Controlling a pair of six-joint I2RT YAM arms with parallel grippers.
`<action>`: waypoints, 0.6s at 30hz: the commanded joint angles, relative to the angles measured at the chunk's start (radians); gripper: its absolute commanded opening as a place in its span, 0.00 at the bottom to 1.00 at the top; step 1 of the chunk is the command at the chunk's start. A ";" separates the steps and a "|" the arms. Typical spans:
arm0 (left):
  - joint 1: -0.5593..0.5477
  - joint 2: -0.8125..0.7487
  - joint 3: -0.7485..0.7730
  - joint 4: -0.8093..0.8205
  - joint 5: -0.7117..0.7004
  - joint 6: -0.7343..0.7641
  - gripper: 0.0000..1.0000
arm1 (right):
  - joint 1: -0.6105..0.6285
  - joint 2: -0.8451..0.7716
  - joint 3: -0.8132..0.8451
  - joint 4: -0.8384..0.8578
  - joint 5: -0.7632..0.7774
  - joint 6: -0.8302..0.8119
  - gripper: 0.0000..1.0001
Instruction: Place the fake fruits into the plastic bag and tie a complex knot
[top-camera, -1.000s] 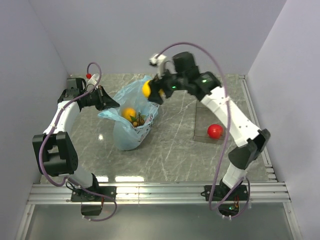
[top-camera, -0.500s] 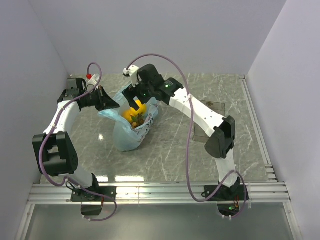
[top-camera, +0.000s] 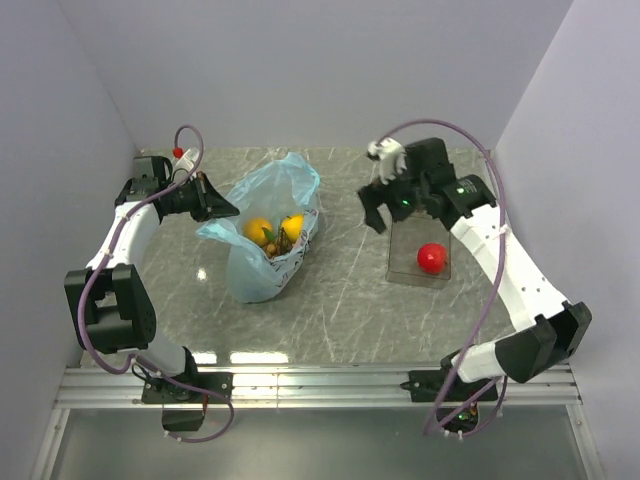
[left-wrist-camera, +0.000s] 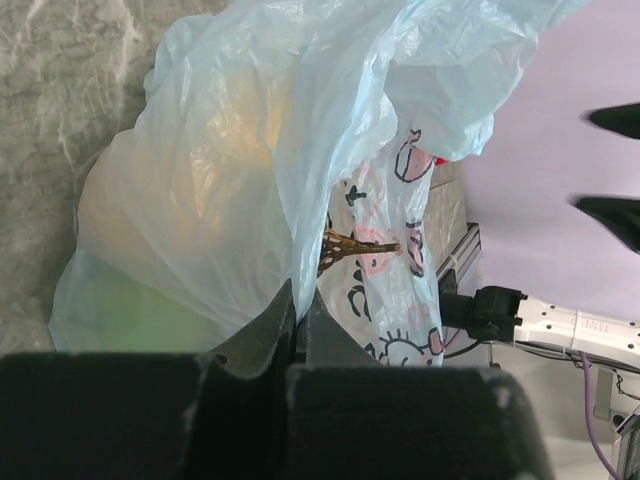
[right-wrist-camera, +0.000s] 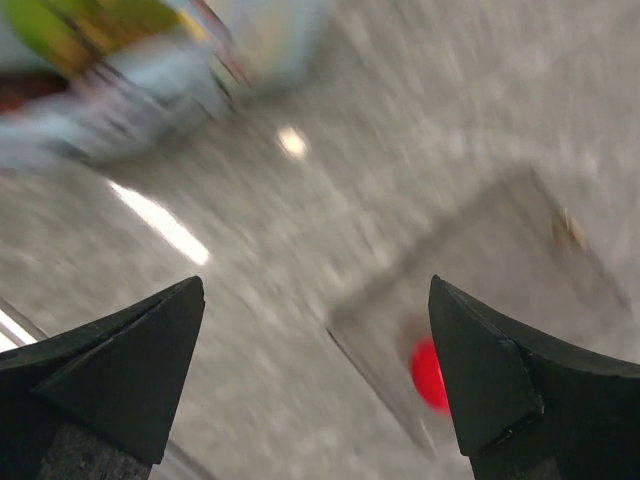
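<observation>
Yellow-orange fruit just released; it now lies inside the plastic bag, at 9 o'clock from my right gripper. Right fingers spread wide, empty, swung back toward the red fruit on the tray at 4 o'clock. Left gripper clamped on the bag rim. Judging red goes next.

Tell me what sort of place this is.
Probably a robotics lab test cell: plain walls around a marble-look table, left arm and right arm bolted to a metal rail, fake fruits in a plastic bag.
</observation>
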 joint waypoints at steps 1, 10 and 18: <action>-0.002 -0.053 0.002 0.011 0.011 0.025 0.02 | -0.146 -0.015 -0.102 -0.148 0.043 -0.141 1.00; -0.001 -0.050 -0.001 0.010 0.008 0.023 0.02 | -0.316 0.025 -0.283 -0.135 0.175 -0.388 1.00; -0.002 -0.058 0.005 -0.021 -0.005 0.048 0.02 | -0.351 0.164 -0.265 -0.077 0.163 -0.485 1.00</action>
